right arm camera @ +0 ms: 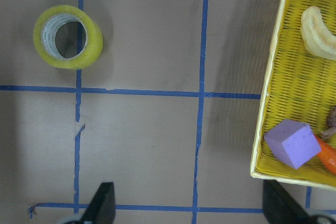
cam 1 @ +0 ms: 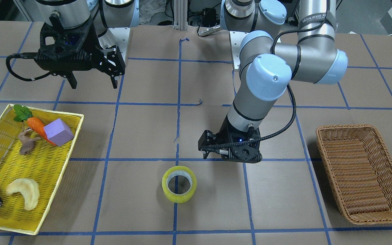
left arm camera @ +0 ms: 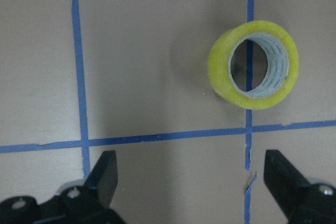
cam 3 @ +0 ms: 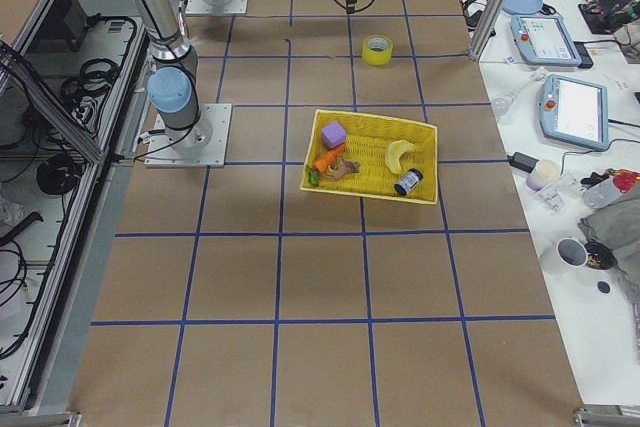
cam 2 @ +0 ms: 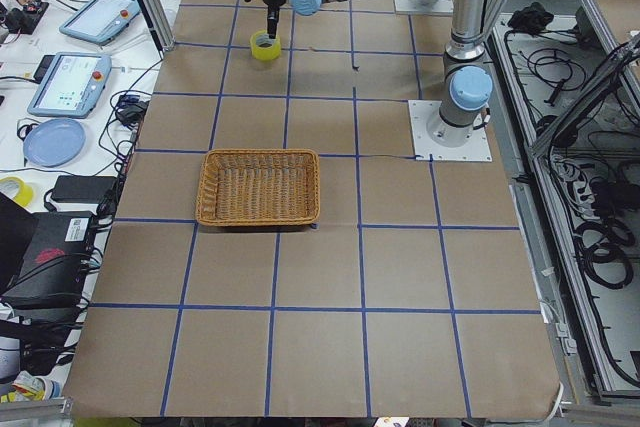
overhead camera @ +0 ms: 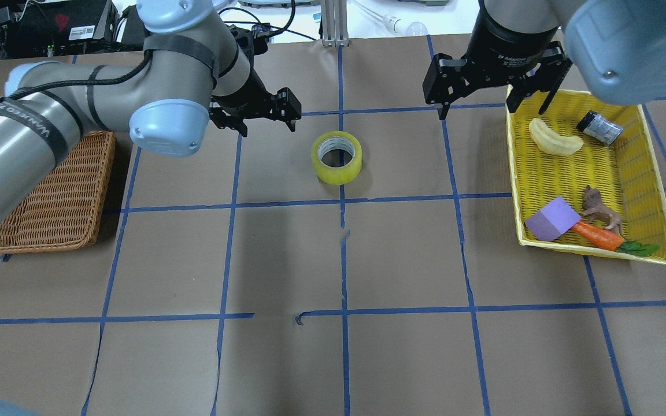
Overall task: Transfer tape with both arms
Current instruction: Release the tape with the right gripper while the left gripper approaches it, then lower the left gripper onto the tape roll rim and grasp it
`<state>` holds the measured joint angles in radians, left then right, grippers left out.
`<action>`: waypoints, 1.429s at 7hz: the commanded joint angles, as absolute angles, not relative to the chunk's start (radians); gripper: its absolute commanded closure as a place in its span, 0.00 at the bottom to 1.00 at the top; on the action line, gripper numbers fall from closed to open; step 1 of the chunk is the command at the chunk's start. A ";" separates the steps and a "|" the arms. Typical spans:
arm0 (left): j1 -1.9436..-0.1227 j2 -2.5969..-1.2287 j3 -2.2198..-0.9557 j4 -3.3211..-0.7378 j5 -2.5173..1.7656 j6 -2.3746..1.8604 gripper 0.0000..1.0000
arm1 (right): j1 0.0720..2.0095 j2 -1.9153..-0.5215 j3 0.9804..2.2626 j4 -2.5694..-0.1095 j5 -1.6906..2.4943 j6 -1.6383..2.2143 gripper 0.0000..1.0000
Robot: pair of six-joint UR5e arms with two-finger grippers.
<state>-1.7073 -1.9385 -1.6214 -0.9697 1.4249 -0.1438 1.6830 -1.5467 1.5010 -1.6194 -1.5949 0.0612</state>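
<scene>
The tape (overhead camera: 337, 172), a yellow-green roll with a grey-white core, stands on its flat side on the table's centre line, free of both grippers. It also shows in the front view (cam 1: 179, 195) and in both wrist views (left arm camera: 220, 72) (right arm camera: 93, 45). My left gripper (overhead camera: 268, 128) is open and empty, well above the table just to the left of the tape, fingers pointing down (left arm camera: 191, 177). My right gripper (overhead camera: 483, 110) is open and empty, higher up, between the tape and the yellow tray (right arm camera: 191, 205).
A yellow tray (overhead camera: 515, 173) on my right holds a purple block, a carrot, a brown animal figure, a pale curved piece and a small dark cylinder (overhead camera: 599, 127). A brown wicker basket (overhead camera: 55, 196) stands empty on my left, clear of the left arm.
</scene>
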 commanded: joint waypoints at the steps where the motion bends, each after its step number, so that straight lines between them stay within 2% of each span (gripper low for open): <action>1: -1.715 -2.076 -1.621 -0.789 1.378 -0.191 0.01 | 1.684 -1.546 1.502 -1.623 -1.592 0.066 0.00; 6: -1.778 -2.206 -1.620 -0.735 1.381 -0.218 0.00 | 1.684 -1.543 1.502 -1.624 -1.591 0.066 0.00; 7: -1.778 -2.204 -1.618 -0.736 1.384 -0.210 0.41 | 1.684 -1.543 1.502 -1.621 -1.591 0.066 0.00; 8: -1.778 -2.191 -1.620 -0.748 1.417 -0.212 0.96 | 1.684 -1.545 1.502 -1.623 -1.589 0.066 0.00; 9: -1.778 -2.180 -1.618 -0.809 1.468 -0.212 1.00 | 1.684 -1.545 1.502 -1.623 -1.589 0.066 0.00; 10: -1.778 -2.172 -1.617 -0.833 1.471 -0.210 1.00 | 1.684 -1.545 1.502 -1.623 -1.589 0.066 0.00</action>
<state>-1.7779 -2.1822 -1.6183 -0.7971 1.4508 -0.2116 1.6843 -1.5445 1.5018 -1.6228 -1.5894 0.0660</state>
